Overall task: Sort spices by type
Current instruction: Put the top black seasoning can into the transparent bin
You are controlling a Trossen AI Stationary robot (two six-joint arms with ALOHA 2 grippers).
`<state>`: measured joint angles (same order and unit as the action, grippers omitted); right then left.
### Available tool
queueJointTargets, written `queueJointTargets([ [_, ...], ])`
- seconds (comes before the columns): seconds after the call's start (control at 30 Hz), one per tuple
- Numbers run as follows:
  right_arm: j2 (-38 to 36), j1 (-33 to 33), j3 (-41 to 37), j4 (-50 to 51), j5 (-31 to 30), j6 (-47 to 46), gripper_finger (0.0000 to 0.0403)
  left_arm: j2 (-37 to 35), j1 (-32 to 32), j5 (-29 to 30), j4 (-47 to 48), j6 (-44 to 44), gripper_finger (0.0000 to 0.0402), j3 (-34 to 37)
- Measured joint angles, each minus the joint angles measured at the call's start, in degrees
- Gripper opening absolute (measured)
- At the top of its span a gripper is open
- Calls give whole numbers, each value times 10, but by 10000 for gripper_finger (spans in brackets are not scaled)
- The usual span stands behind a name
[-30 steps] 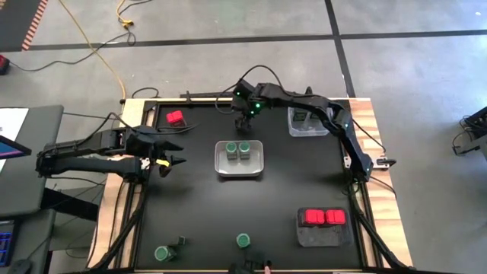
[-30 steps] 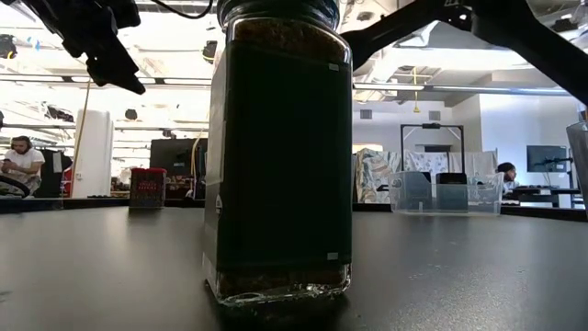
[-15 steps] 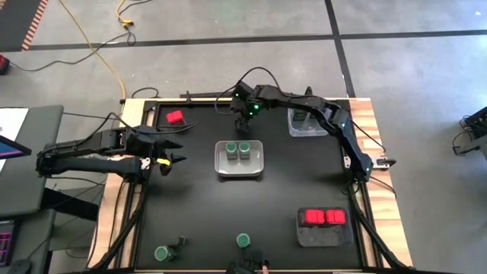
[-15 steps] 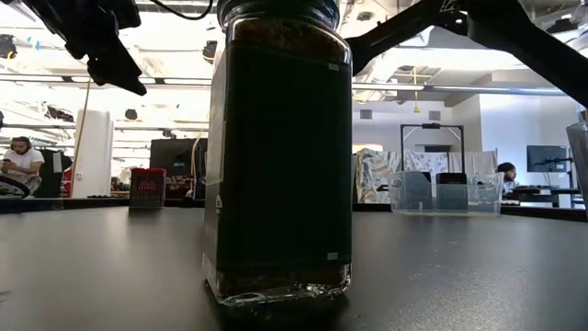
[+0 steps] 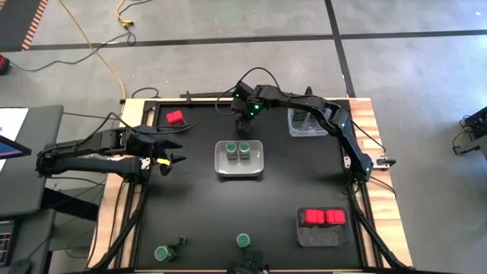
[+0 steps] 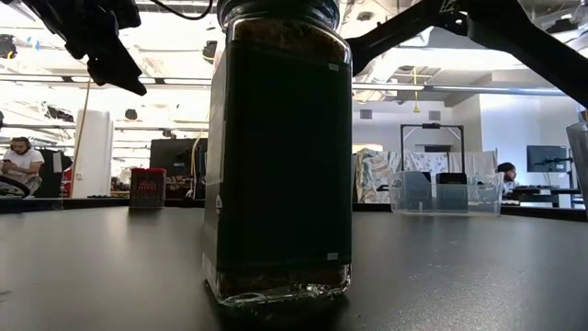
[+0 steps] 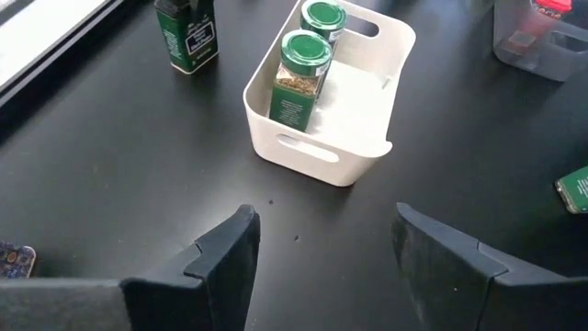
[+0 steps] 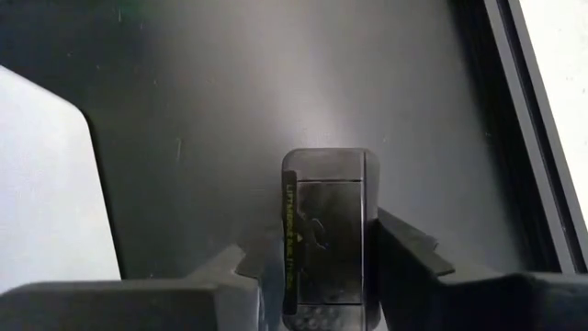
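Looking down from above, you have the right end effector [image 5: 244, 122] reaching to the far middle of the worktop [image 5: 304, 183], just behind the white tray [image 5: 259, 169]. In the right wrist view its fingers [image 8: 404, 244] press on both sides of a dark squarish tin [image 8: 323, 234], so it is pinching that tin, which stands upright on the black surface beside the tray's corner.

Your left end effector [image 5: 173, 153] hangs over the left side of the worktop, well apart from any container, fingers [image 7: 230, 262] spread with nothing between them. It faces the white tray, where two green-lidded jars [image 7: 303, 66] stand side by side.

Elsewhere you can see a red box [image 5: 175, 117] alone near the far left corner, two red boxes [image 5: 323, 217] together in a grey tray [image 5: 323, 237] at the near right, and a clear tray [image 5: 297, 129] at the far right with dark items inside. Two loose green-lidded jars [image 5: 162, 253] are near the front edge, one lying on its side at the left and one standing toward the middle. The low view is mostly filled by one tall dark jar [image 6: 280, 156] right in front of the camera.
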<state>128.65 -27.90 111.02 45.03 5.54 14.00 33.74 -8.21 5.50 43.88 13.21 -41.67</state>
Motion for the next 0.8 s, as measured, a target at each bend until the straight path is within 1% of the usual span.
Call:
queueJointTargets([
  [0.13,-2,0,0,4,0,0,152,0,0,0,0,-1,234,0],
  [0.23,-6,0,0,15,0,-1,161,0,0,0,0,-1,234,0],
  [0.43,-39,-12,0,34,4,-4,156,0,0,4,0,-1,234,0],
  [0.63,-109,-32,1,54,7,-1,155,0,0,10,0,8,234,0],
  [0.8,-190,-51,-2,110,22,31,155,0,0,12,0,10,234,0],
])
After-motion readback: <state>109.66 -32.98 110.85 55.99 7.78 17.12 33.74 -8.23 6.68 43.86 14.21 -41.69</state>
